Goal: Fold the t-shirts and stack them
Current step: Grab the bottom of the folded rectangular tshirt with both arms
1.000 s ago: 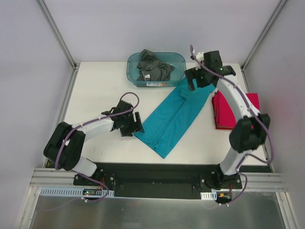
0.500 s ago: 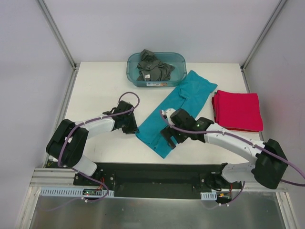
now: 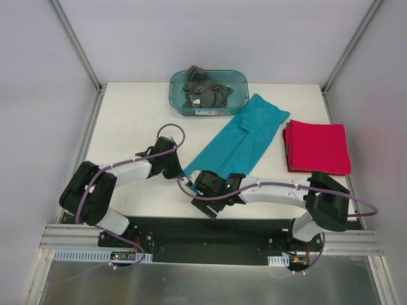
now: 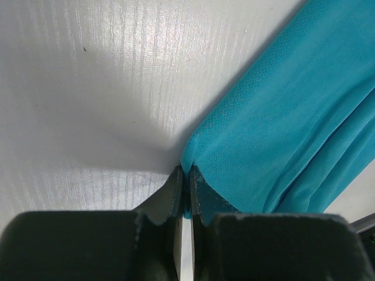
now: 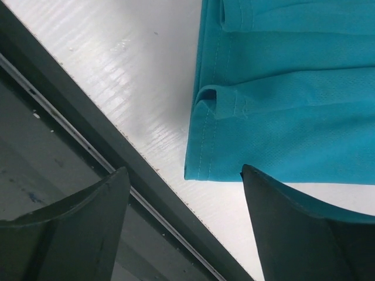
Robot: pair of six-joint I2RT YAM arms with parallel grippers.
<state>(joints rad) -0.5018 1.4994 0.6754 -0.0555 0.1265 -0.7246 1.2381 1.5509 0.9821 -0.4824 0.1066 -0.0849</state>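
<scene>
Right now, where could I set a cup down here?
The table is bare far-left beside the tub and far-right behind the red stack. Crowded: the near edge, where the left end effector and right end effector are at the teal t-shirt.

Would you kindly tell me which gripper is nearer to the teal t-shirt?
Left. The left gripper is pinched shut on the teal t-shirt at its side edge, touching it; the right gripper hangs open over its near corner, gripping nothing.

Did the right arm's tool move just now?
Yes. The right tool swung from beside the plastic tub toward the table's near edge, by the teal t-shirt's corner.
</scene>
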